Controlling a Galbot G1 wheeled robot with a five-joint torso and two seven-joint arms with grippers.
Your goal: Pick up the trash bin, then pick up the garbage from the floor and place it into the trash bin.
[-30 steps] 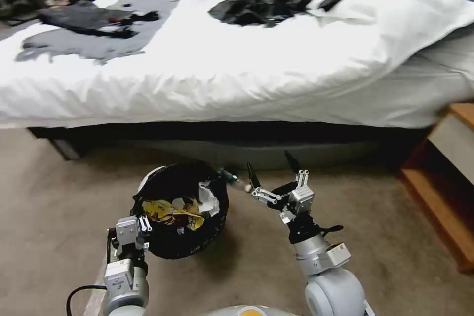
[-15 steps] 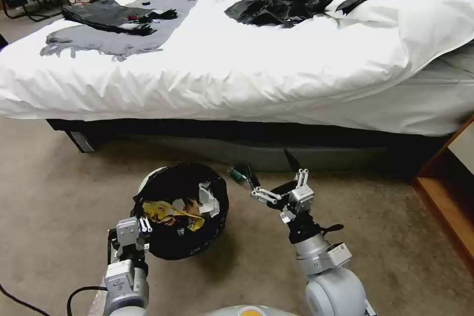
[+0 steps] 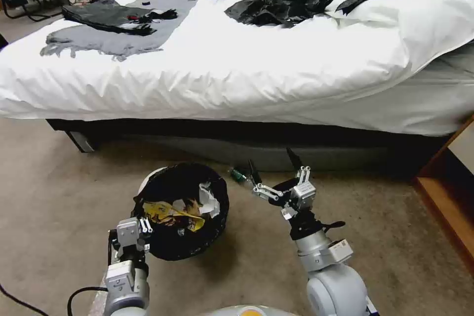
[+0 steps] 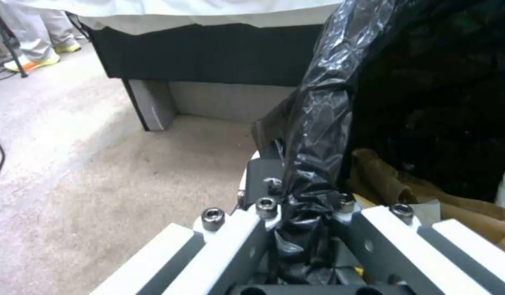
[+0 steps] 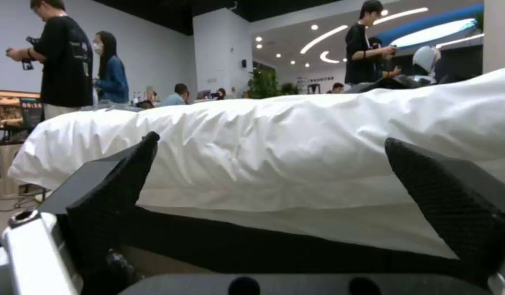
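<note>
On the carpet by the bed [image 3: 237, 69], the left gripper [image 3: 140, 227] clamps the bin [image 3: 180, 210] by its rim at 7 o'clock, keeping it handy, while the right gripper [image 3: 274, 173], spread wide, points toward the bottle [image 3: 239, 175] at the bin's 1 o'clock.

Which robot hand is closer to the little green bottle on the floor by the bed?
The right. The right gripper hangs open just beside the green bottle. The left gripper is farther back, shut on the trash bin's rim.
</note>
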